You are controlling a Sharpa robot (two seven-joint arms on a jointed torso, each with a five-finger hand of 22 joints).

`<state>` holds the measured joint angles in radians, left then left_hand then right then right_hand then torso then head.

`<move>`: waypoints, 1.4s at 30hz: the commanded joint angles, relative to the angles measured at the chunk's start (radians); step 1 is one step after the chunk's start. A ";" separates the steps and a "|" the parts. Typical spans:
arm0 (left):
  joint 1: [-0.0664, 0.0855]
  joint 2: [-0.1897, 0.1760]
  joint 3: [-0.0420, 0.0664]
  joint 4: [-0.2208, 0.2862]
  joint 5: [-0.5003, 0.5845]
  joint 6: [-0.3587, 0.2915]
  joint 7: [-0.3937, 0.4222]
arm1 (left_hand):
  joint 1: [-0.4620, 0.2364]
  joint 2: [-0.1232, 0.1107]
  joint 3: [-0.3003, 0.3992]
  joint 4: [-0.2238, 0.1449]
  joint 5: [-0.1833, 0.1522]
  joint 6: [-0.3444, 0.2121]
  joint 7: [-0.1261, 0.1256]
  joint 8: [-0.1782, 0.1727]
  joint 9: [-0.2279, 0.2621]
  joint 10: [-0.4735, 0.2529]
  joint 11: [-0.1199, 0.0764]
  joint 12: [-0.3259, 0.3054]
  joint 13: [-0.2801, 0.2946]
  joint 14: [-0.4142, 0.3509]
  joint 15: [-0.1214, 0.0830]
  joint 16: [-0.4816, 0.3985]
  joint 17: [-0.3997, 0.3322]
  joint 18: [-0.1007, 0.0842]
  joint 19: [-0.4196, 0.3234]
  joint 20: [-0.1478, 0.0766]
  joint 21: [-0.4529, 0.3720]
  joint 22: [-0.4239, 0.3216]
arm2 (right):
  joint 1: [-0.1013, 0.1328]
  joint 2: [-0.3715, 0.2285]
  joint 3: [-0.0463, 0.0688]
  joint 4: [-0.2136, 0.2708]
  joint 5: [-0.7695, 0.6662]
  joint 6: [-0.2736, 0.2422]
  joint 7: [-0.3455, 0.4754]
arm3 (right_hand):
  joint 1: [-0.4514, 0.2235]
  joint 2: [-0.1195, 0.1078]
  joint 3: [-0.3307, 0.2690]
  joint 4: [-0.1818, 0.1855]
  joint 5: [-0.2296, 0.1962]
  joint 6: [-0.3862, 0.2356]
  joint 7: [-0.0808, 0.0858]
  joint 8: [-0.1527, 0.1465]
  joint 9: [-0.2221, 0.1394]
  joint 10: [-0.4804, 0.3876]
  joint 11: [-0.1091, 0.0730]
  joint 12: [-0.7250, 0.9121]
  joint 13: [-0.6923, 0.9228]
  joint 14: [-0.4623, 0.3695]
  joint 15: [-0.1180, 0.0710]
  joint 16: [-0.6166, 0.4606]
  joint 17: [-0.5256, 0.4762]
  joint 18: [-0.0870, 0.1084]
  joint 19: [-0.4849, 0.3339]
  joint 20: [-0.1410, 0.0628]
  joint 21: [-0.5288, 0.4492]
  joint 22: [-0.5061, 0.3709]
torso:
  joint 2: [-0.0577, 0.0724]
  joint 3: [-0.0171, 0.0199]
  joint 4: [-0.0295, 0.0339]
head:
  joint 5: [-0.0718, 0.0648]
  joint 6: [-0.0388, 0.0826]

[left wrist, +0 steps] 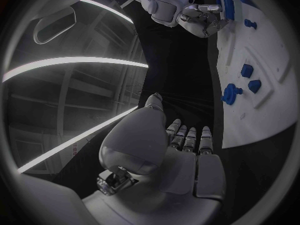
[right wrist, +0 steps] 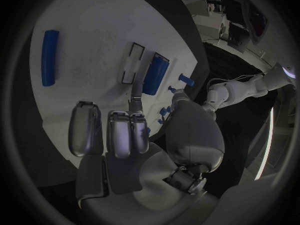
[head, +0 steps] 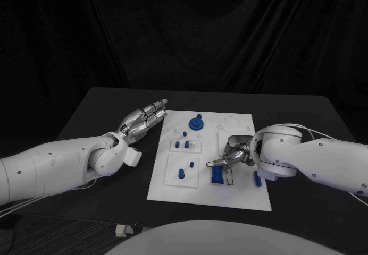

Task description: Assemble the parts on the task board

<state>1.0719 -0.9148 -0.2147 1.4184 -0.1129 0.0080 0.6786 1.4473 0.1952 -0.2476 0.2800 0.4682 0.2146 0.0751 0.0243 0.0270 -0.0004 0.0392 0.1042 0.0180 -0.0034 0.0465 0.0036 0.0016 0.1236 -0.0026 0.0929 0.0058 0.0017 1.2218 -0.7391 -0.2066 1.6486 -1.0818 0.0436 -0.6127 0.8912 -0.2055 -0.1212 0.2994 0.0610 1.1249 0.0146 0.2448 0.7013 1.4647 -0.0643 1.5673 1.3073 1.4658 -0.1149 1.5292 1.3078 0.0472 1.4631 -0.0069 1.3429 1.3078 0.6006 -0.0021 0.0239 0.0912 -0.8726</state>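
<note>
Your left hand [head: 143,121] hovers over the black table [head: 92,106] just left of the task board [head: 211,199], near its far-left corner. The fingers are straight and side by side, nothing in them, so it's empty and flat, touching no part.

On the board's left half: a round-based knob part [head: 197,125] stands at the far middle, small pegs [head: 182,144] sit in a recessed panel nearer, and another peg piece [head: 181,173] lies in the near-left panel. Judging by look, these are light, rigid plastic, smooth and likely a bit slippery; pinch the pegs across their sides, and take the knob by its upright stem. All are well apart from the left hand.

Right half: your right hand [head: 234,155] hovers over the board, fingers curled toward a flat blue bar [head: 218,176] standing in or at a slot just near of it. In the right wrist view the fingertips [right wrist: 136,107] come right up beside that blue bar [right wrist: 155,75] and an open rectangular slot [right wrist: 131,69]. The bar isn't pinched, but you can't tell whether it's touched. A second blue bar [head: 257,179] lies loose further right, apart from the hand. The bars look stiff and thin; grip across the long flat faces.
</note>
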 commanded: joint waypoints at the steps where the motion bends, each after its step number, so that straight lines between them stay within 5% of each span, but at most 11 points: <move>1: -0.001 -0.001 0.001 0.003 0.004 0.014 0.077 | 0.008 0.001 0.006 -0.003 0.005 -0.003 0.007 0.006 0.002 0.002 0.006 0.005 0.000 0.003 0.006 -0.004 -0.002 -0.006 0.003 0.007 -0.006 -0.002 | -0.002 -0.017 0.001 0.012 -0.004 -0.040 -0.005 | -0.021 0.003 -0.039 0.001 -0.005 -0.011 0.002 0.007 0.003 0.106 0.007 0.004 0.263 0.085 0.001 -0.006 0.162 0.008 0.010 0.007 -0.007 0.189 | 0.000 -0.0002 -0.0004 | 0.001 0.000; 3: -0.001 -0.002 0.001 0.003 0.004 0.013 0.076 | 0.008 0.001 0.006 -0.003 0.005 -0.003 0.007 0.006 0.002 0.002 0.006 0.005 0.000 0.003 0.006 -0.004 -0.002 -0.006 0.003 0.007 -0.006 -0.002 | 0.002 -0.033 0.001 0.023 -0.004 -0.065 -0.002 | -0.039 -0.012 -0.075 0.001 -0.005 -0.017 0.002 0.009 0.007 0.106 0.007 0.004 0.263 0.085 0.001 -0.005 0.162 0.008 0.010 0.007 -0.006 0.189 | 0.000 -0.0003 -0.0005 | 0.003 0.000; 11: -0.001 -0.003 0.001 0.004 0.004 0.013 0.075 | 0.010 0.002 0.007 -0.002 0.006 -0.002 0.010 0.006 0.002 0.002 0.010 0.008 0.000 0.003 0.012 -0.004 -0.002 -0.007 0.003 0.011 -0.006 -0.002 | 0.051 -0.119 0.001 0.079 -0.004 -0.142 0.025 | -0.066 0.001 -0.105 0.002 -0.002 -0.014 -0.002 0.038 0.033 0.106 0.004 0.004 0.263 0.088 0.000 0.002 0.176 0.005 0.017 0.005 0.008 0.194 | 0.000 0.0000 -0.0008 | -0.004 0.000; 15: -0.001 -0.001 0.001 0.003 0.004 0.013 0.076 | 0.011 0.002 0.007 -0.001 0.006 -0.002 0.012 0.006 0.002 0.003 0.012 0.009 0.000 0.003 0.013 -0.004 -0.002 -0.007 0.003 0.012 -0.006 -0.002 | 0.063 -0.158 0.001 0.109 -0.003 -0.191 0.062 | -0.060 0.029 -0.085 0.001 0.001 -0.020 -0.007 0.068 0.062 0.106 0.002 0.004 0.263 0.091 -0.003 0.008 0.188 0.002 0.023 0.003 0.020 0.198 | -0.001 0.0000 -0.0002 | -0.007 0.000; 20: -0.001 0.001 0.001 0.002 0.004 0.013 0.078 | 0.011 0.003 0.008 -0.001 0.006 -0.002 0.013 0.006 0.002 0.003 0.014 0.012 0.001 0.003 0.014 -0.004 -0.002 -0.007 0.003 0.014 -0.006 -0.002 | 0.069 -0.203 0.000 0.134 0.015 -0.230 0.096 | -0.066 0.102 -0.048 -0.002 0.004 -0.059 -0.002 0.079 0.073 0.106 0.007 0.004 0.263 0.094 0.000 0.016 0.204 -0.010 0.045 0.004 0.074 0.214 | -0.001 0.0001 0.0004 | -0.012 0.000; 23: -0.001 0.001 0.001 0.002 0.004 0.013 0.078 | 0.012 0.003 0.008 0.000 0.006 -0.002 0.014 0.006 0.002 0.003 0.015 0.014 0.001 0.003 0.014 -0.004 -0.002 -0.007 0.003 0.015 -0.006 -0.002 | 0.068 -0.220 0.000 0.136 0.020 -0.225 0.092 | -0.063 0.141 -0.032 -0.004 0.023 -0.060 0.000 0.078 0.066 0.106 0.009 0.004 0.263 0.094 0.000 0.016 0.204 -0.013 0.051 0.004 0.090 0.219 | -0.001 -0.0003 -0.0009 | -0.011 0.000; 24: -0.001 0.001 0.001 0.001 0.004 0.013 0.078 | 0.012 0.003 0.008 0.000 0.006 -0.002 0.014 0.006 0.002 0.003 0.015 0.014 0.001 0.003 0.014 -0.004 -0.002 -0.007 0.003 0.015 -0.006 -0.002 | 0.067 -0.224 0.000 0.135 0.021 -0.222 0.090 | -0.054 0.171 -0.027 -0.005 0.054 -0.073 0.006 0.061 0.044 0.106 0.016 0.004 0.263 0.094 0.001 0.016 0.202 -0.014 0.052 0.005 0.094 0.220 | -0.001 -0.0003 -0.0008 | -0.012 0.000; 27: -0.001 0.002 0.001 0.001 0.004 0.013 0.078 | 0.012 0.003 0.008 0.000 0.006 -0.001 0.015 0.006 0.002 0.003 0.015 0.014 0.001 0.003 0.015 -0.004 -0.002 -0.007 0.003 0.016 -0.006 -0.002 | 0.058 -0.236 0.000 0.130 0.023 -0.215 0.077 | 0.025 0.194 -0.027 -0.017 0.125 -0.093 0.025 -0.003 -0.038 0.106 0.033 0.004 0.263 0.093 0.012 0.016 0.200 -0.016 0.053 0.014 0.101 0.221 | 0.000 -0.0004 -0.0007 | -0.015 0.000; 29: -0.001 0.003 0.001 0.001 0.004 0.013 0.078 | 0.012 0.003 0.008 0.000 0.006 -0.001 0.015 0.006 0.002 0.003 0.015 0.014 0.001 0.003 0.015 -0.004 -0.002 -0.007 0.003 0.016 -0.006 -0.002 | 0.052 -0.242 0.000 0.127 0.024 -0.210 0.068 | 0.043 0.197 -0.038 -0.009 0.130 -0.079 0.028 -0.017 -0.068 0.106 0.036 0.004 0.263 0.093 0.014 0.015 0.198 -0.017 0.055 0.018 0.107 0.223 | 0.000 -0.0004 -0.0007 | -0.016 0.000; 35: -0.001 0.004 0.001 0.000 0.004 0.014 0.078 | 0.013 0.004 0.009 0.000 0.007 -0.001 0.015 0.006 0.002 0.004 0.016 0.016 0.001 0.003 0.015 -0.004 -0.002 -0.006 0.003 0.016 -0.006 -0.002 | 0.033 -0.255 0.000 0.113 -0.010 -0.161 0.029 | 0.075 0.201 -0.059 -0.013 0.136 0.001 0.011 0.001 -0.089 0.106 0.023 0.004 0.263 0.091 0.007 0.012 0.190 -0.017 0.057 0.014 0.112 0.224 | 0.000 -0.0004 -0.0003 | -0.013 0.000; 42: -0.001 0.004 0.001 0.000 0.004 0.014 0.078 | 0.014 0.004 0.009 0.000 0.007 0.001 0.017 0.007 0.002 0.004 0.018 0.018 0.002 0.003 0.016 -0.004 -0.002 -0.005 0.003 0.018 -0.006 -0.001 | 0.025 -0.270 0.000 0.108 -0.074 -0.079 -0.003 | 0.208 0.201 -0.060 -0.072 0.165 0.039 -0.015 0.067 -0.024 0.106 0.000 0.004 0.263 0.087 -0.013 0.003 0.168 -0.013 0.048 -0.005 0.096 0.218 | 0.000 -0.0003 -0.0001 | -0.013 0.000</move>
<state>1.0716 -0.9126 -0.2147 1.4173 -0.1129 0.0117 0.6786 1.4514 0.1992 -0.2421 0.2800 0.4715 0.2182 0.0859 0.0243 0.0276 0.0036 0.0505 0.1166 0.0187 0.0004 0.0574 0.0036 0.0012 0.1237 0.0012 0.1037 0.0058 0.0017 1.2494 -1.0067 -0.2070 1.7562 -1.1036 -0.1001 -0.5731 1.0913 -0.0036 -0.1819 0.2316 0.2284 1.1645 0.0039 0.3075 0.6725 1.4672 -0.0588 1.5673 1.3078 1.4660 -0.1225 1.5376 1.3077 0.0470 1.4650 -0.0053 1.4436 1.3074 0.6005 -0.0024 0.0232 0.0792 -0.8726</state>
